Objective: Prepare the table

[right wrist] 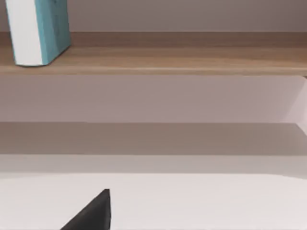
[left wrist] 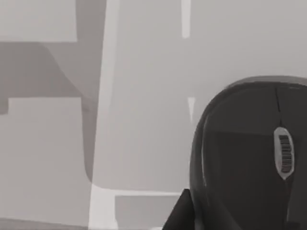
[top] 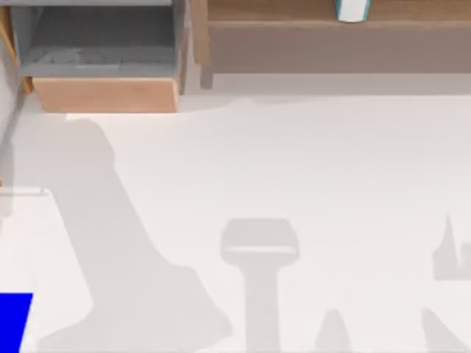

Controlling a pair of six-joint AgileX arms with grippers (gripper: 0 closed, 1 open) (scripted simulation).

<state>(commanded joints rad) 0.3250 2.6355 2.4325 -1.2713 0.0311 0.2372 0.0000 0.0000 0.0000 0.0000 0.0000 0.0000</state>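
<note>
The table (top: 294,162) is a broad plain white surface crossed by the arms' grey shadows. A dark computer mouse (left wrist: 249,158) with a grey scroll wheel sits large and close in the left wrist view. My left gripper (left wrist: 225,215) is closed around it, with one dark fingertip (left wrist: 180,213) against its side and the other hidden behind it. A dark edge of my right gripper (right wrist: 93,213) hangs low over the table (right wrist: 201,201), facing the shelf.
A long light-brown wooden shelf (top: 331,37) runs along the back right, with a teal and white book (top: 352,9) upright on it. A grey-lined box (top: 107,92) with a light-wood front stands at the back left. A flat blue thing (top: 13,320) lies at the front left corner.
</note>
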